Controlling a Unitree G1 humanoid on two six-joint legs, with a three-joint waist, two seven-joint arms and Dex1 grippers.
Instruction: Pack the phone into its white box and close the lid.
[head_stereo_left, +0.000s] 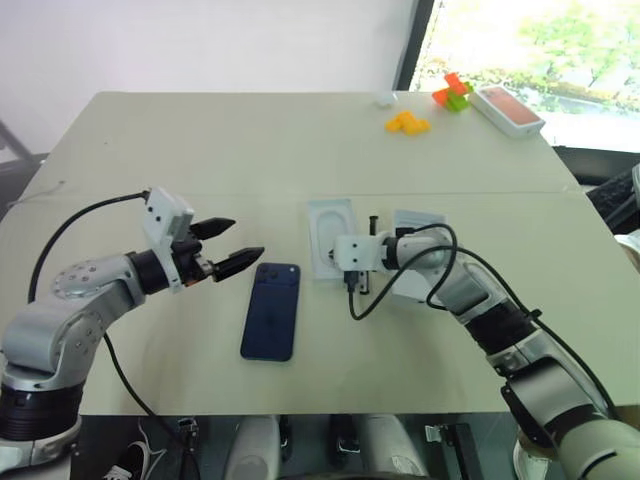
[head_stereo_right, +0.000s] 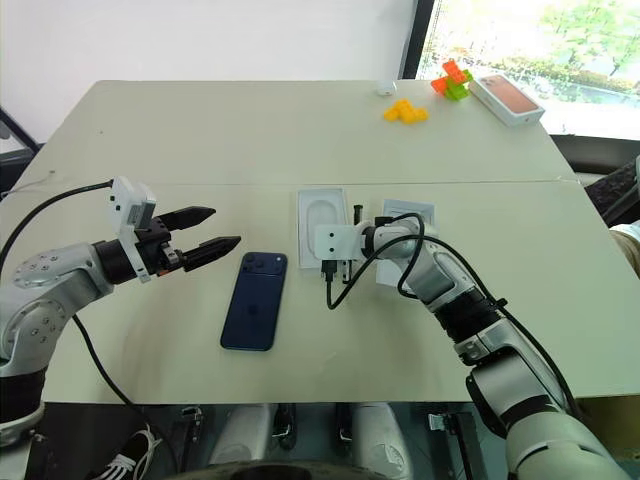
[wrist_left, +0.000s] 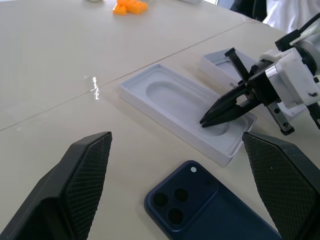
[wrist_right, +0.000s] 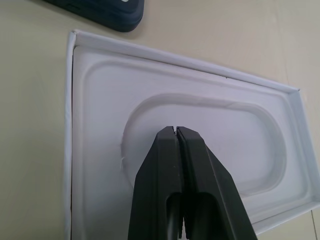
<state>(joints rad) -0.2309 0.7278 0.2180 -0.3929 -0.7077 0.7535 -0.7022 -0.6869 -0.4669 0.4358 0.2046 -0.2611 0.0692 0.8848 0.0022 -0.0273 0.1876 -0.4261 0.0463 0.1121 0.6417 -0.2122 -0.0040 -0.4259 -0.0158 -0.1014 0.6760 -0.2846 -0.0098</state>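
Here the phone (head_stereo_left: 271, 310) lies flat, glossy back up, near the table's (head_stereo_left: 250, 140) front edge: stiff, slippery, thin. Take it by its long edges. Your left gripper (head_stereo_left: 229, 245) stands wide beside it; your right gripper (wrist_left: 215, 113), pinched empty, touches the white tray (head_stereo_left: 331, 238).

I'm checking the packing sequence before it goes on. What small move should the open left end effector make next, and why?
Probably ease the left end effector forward and down to straddle the phone. Its fingers are open and empty, hovering just beside the phone's camera end, and the phone lies flat on the table, unpacked. The right end effector is shut, pointing into the thin white tray.
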